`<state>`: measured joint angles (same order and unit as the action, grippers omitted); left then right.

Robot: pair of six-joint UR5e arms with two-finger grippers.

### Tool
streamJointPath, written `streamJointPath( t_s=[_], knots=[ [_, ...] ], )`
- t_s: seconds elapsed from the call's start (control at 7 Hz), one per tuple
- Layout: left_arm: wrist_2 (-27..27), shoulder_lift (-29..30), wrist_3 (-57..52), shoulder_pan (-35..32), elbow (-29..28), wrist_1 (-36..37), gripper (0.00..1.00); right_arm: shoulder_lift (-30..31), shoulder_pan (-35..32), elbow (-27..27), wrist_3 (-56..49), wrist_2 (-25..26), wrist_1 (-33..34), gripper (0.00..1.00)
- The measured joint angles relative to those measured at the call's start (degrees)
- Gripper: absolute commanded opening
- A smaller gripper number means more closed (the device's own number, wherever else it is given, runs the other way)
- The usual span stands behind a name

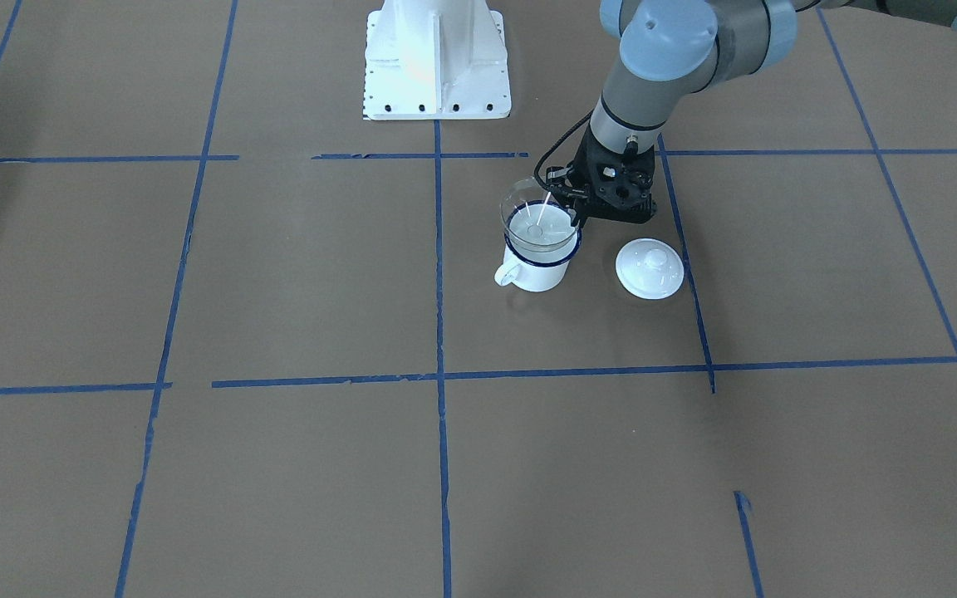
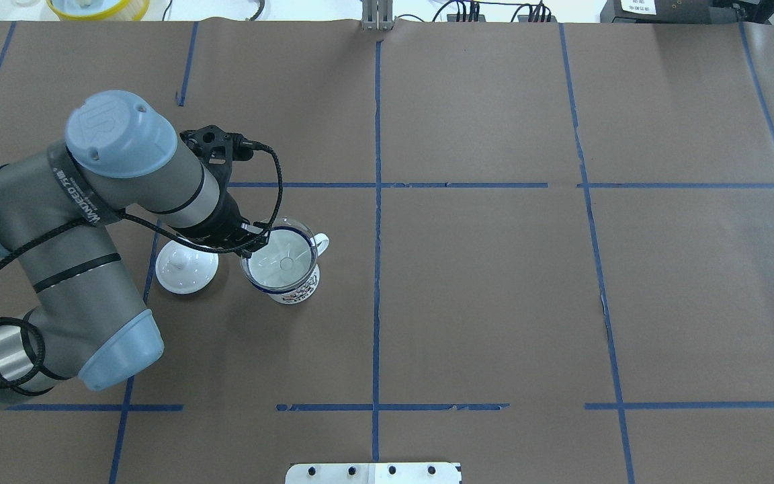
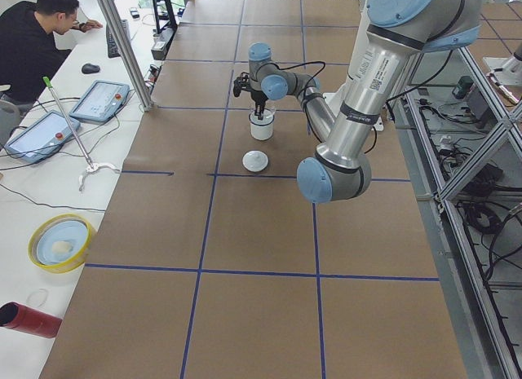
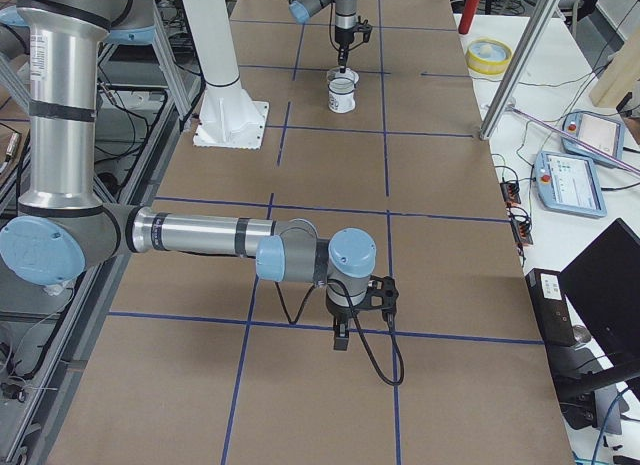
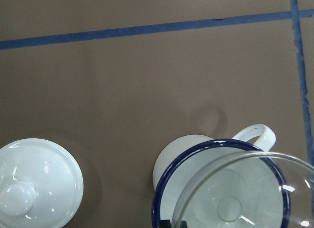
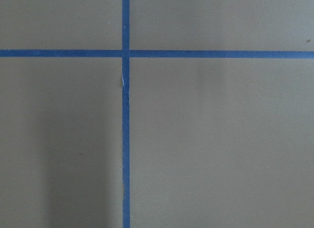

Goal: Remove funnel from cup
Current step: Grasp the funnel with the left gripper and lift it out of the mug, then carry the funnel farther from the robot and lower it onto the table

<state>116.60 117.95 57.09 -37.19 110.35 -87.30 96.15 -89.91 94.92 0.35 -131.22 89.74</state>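
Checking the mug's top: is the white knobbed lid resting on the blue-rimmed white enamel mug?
No, the white knobbed lid lies apart, beside the white enamel mug.

Matt brown paper table cover (image 5: 147, 90); clear glossy plastic funnel (image 5: 245, 193); cup (image 5: 171, 157) and lid (image 5: 37, 181) glossy white, probably enamel.

White knobbed lid (image 1: 650, 267) flat on table (image 1: 279, 274), knob up. Table covered in brown paper, blue tape grid (image 1: 439, 249). White mounting base (image 1: 435, 62) near table edge. Side bench: yellow bowl (image 3: 61, 242), red cylinder (image 3: 28, 319), two tablets (image 3: 99, 100), seated person (image 3: 33, 45).
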Motion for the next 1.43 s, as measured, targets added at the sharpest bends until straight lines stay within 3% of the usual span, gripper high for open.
streamJointPath(
  t_s=[0.43,0.71,1.0,1.43],
  knots=[
    [0.31,0.63,-2.09,-4.94,7.75,6.52,0.00,-0.02,0.00,0.00,0.00,0.00,0.00,1.00],
    [-0.03,0.81,-4.12,-8.62,10.44,5.41,0.00,-0.04,0.00,0.00,0.00,0.00,0.00,1.00],
    [-3.71,0.48,-5.40,-9.95,8.71,-2.30,0.00,-0.01,0.00,0.00,0.00,0.00,0.00,1.00],
    [-15.79,-0.14,-5.26,-10.18,-2.72,-21.02,0.00,0.00,0.00,0.00,0.00,0.00,0.00,1.00]
  ],
)
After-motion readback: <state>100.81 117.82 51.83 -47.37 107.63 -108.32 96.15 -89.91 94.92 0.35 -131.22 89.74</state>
